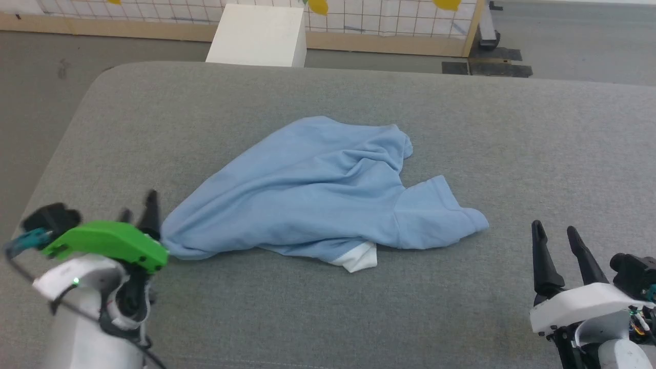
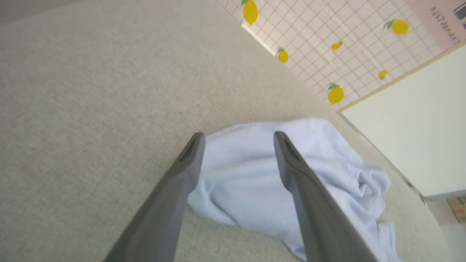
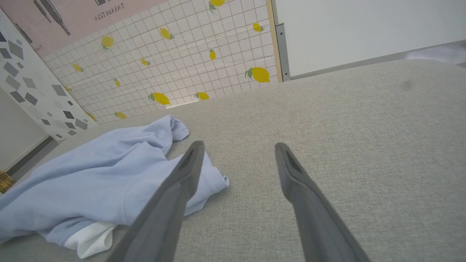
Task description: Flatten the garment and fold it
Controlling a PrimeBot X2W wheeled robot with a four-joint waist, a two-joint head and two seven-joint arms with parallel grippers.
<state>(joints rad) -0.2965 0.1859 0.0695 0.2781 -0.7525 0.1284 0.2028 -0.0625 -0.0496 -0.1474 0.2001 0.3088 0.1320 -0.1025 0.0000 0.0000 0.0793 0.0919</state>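
Two dark, long-fingered grippers flank a crumpled, light-blue soft cotton garment (image 1: 318, 189) on a wide grey fabric-covered worktop (image 1: 512, 133) with rounded corners. The garment lies near the middle of the worktop in a loose, creased heap. In the head view it runs from lower left to upper right, with one short sleeve (image 1: 435, 215) spread towards the robot's right and a white inner patch (image 1: 359, 259) poking out from under its near edge.

The left gripper (image 1: 139, 215), behind a bright green plastic wrist cover (image 1: 107, 243), sits at the garment's left-hand end, with one fingertip just beside the bunched cloth there. From the left wrist, its jaws stand wide apart with nothing clamped between them, and the pale blue garment (image 2: 240, 174) lies on the worktop beyond and below the two fingers.

The right gripper (image 1: 554, 230) hangs over bare worktop, well apart from the garment and off the end of the sleeve. Its jaws too are spread wide and hold nothing. From the right wrist, the garment (image 3: 91, 171) shows to the left of its fingers.

Beyond the worktop's far edge, a white rectangular box (image 1: 259, 36) stands on the grey floor (image 1: 51, 77) before a white-tiled, lemon-printed wall panel (image 1: 389, 20).
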